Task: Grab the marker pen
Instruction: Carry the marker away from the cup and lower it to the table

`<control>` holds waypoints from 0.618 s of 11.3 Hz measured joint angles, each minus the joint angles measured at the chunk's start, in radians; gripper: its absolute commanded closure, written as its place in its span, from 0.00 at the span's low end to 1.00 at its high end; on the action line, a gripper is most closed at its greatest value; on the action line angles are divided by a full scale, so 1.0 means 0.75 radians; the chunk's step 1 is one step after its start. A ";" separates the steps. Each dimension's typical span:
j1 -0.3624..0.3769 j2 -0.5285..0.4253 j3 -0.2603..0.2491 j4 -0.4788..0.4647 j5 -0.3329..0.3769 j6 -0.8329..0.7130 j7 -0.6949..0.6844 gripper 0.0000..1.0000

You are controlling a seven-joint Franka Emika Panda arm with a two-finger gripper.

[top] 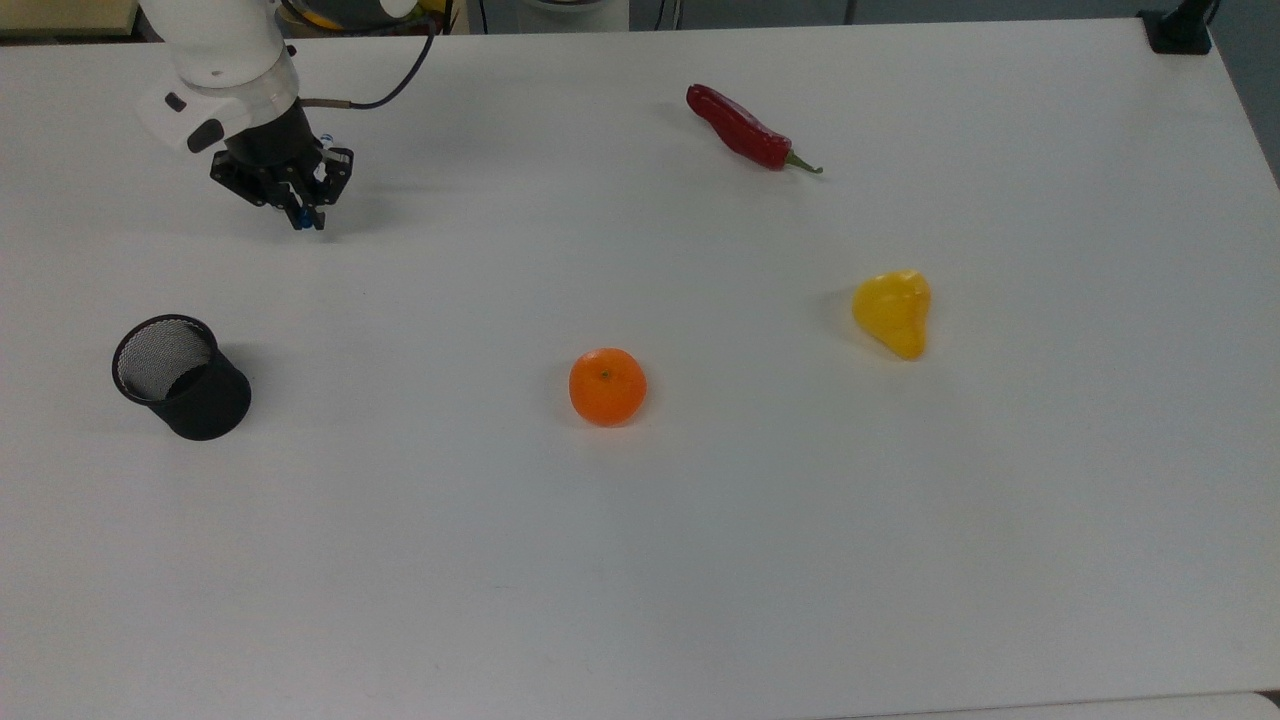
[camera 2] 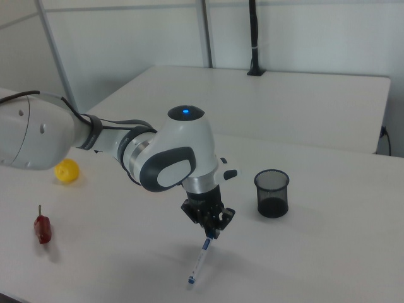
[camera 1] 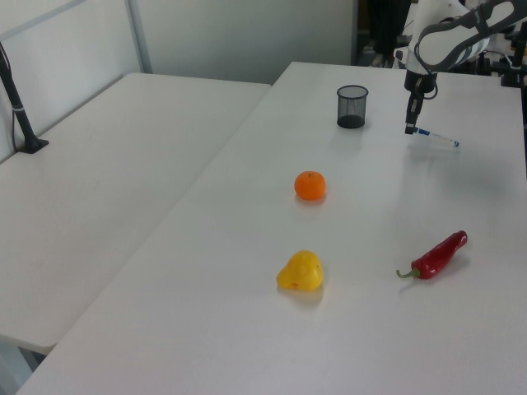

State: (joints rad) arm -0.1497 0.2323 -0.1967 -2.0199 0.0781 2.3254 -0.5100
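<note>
The marker pen (camera 1: 434,137) is a slim white stick with blue parts, held by one end in my gripper (camera 1: 408,128). The right view shows the marker pen (camera 2: 199,262) slanting down from my gripper (camera 2: 212,232) toward the table, its free end low over the surface. From above, my gripper (top: 305,215) stands at the top view's upper left. There it covers most of the marker pen (top: 312,223), leaving a small blue bit showing. The fingers are shut on the pen.
A black mesh cup (top: 180,377) stands at the top view's left, nearer the camera than the gripper. An orange (top: 607,386) sits mid-table, a yellow fruit (top: 893,312) to its right, and a red chili (top: 745,130) toward the far edge.
</note>
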 measured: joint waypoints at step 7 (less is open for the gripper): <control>0.072 -0.004 0.083 0.000 0.000 0.000 0.198 0.89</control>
State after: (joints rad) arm -0.0958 0.2290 -0.1341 -2.0198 0.0782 2.3256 -0.3612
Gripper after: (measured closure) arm 0.824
